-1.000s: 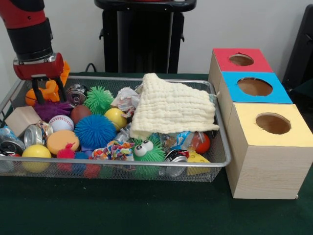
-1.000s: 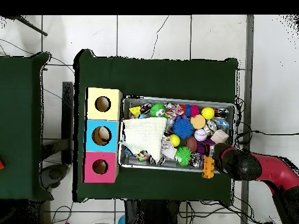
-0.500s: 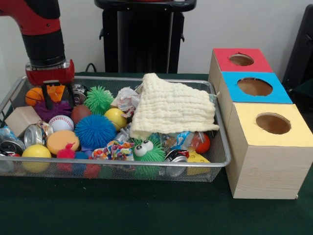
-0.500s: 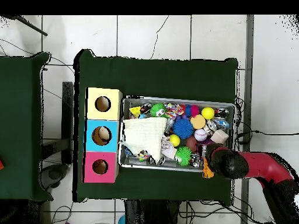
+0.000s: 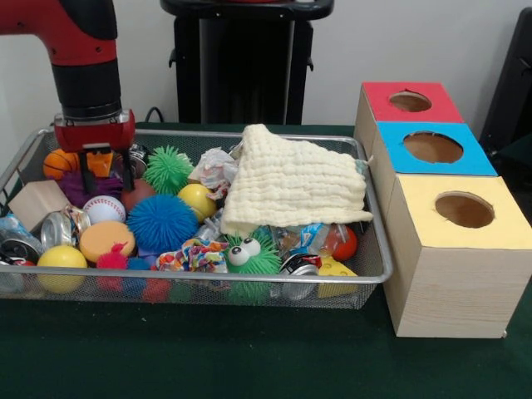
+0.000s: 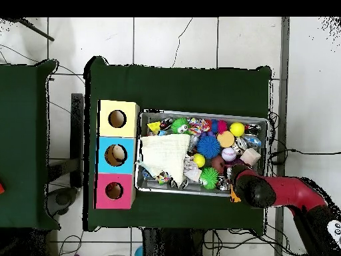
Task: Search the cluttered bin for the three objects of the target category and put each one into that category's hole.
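Since a second ago the end effector point(image 5: 105, 173) has travelled rightward along the far rim of the wire bin point(image 5: 249, 283); its two black fingers point(image 5: 86, 176) stand wide apart with the orange toy loose between them, over the bin's far left corner; just left of it lies a small basketball point(image 5: 58, 163), and below it a purple spiky ball point(image 5: 79, 188) and a baseball point(image 5: 103, 209); along the left wall sit a cardboard block point(image 5: 35, 202) and crushed cans point(image 5: 60, 226); nearer the middle are a blue spiky ball point(image 5: 161, 222), a green spiky ball point(image 5: 169, 169) and a yellow ball point(image 5: 198, 199); a cream cloth point(image 5: 291, 184) covers the bin's right half, with a green googly-eyed toy point(image 5: 248, 254) before it; right of the bin, on the green counter point(image 5: 249, 357), stand three boxes in a row, each with a round hole, topped red point(image 5: 411, 102), blue point(image 5: 435, 149) and yellow point(image 5: 463, 213); from overhead the arm point(image 6: 286, 193) reaches over the bin's corner nearest the robot's base.
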`<move>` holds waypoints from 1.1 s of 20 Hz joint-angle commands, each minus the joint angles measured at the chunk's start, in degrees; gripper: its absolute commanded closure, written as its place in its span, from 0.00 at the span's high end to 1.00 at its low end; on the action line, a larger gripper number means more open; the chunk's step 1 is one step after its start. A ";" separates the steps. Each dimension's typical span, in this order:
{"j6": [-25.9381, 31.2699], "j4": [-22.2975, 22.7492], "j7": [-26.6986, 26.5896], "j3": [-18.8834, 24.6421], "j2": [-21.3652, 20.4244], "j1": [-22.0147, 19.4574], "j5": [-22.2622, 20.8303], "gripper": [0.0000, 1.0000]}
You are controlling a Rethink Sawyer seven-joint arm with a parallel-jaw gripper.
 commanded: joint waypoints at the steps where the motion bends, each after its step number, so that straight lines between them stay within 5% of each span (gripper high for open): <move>1: -2.06 -2.01 0.01 -4.50 6.84 -0.37 -3.49 1.00; 13: -8.23 -7.23 -0.14 -7.65 13.56 0.78 -6.22 1.00; 22: -11.00 -8.33 -0.71 -8.87 14.86 1.27 -5.81 1.00</move>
